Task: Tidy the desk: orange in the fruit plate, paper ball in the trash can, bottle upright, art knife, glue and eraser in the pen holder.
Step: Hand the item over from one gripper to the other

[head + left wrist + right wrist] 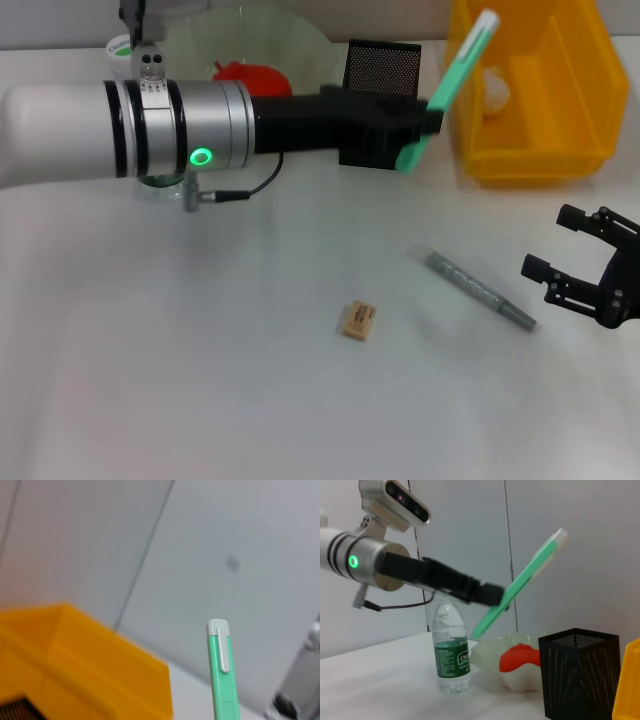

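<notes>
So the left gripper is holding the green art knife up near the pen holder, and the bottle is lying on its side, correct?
Not quite. The left gripper does hold the green art knife near the pen holder, but the bottle stands upright beside the fruit plate, as the right wrist view shows.

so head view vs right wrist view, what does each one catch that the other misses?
Head only: the eraser and a grey pen lying on the table, the right gripper low at the right, and the paper ball in the trash can.
Right wrist only: the bottle seen upright.
Both: the left gripper holding the green art knife tilted near the pen holder, plus the orange in the fruit plate.
</notes>
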